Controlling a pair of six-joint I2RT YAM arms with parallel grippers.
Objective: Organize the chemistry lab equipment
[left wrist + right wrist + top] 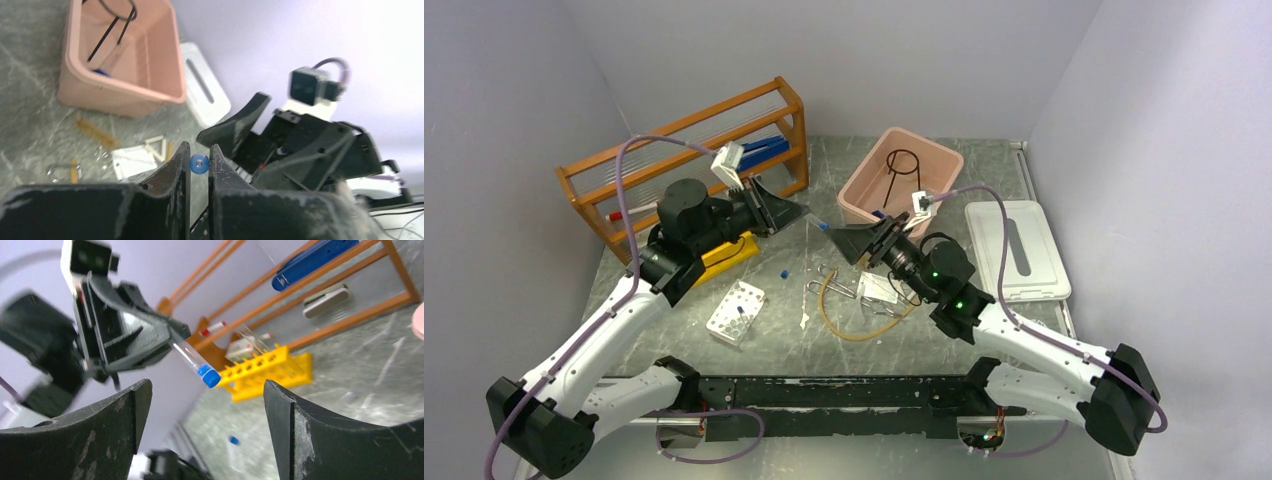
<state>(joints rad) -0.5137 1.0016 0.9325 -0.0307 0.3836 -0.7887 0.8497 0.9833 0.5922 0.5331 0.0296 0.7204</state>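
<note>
Looks like the left jaws are pinched on the blue-capped tube, up off the table right in front of the wide-open right jaws, so I'd ease those around the cap end before the left lets go.

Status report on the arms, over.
Left fingers shut on blue-capped vial, midair. Right fingers open, facing its cap. Nothing between them.

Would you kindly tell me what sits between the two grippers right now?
The blue-capped vial, clamped by the left gripper and pointing at the open right gripper; the right wrist view shows it best.
</note>
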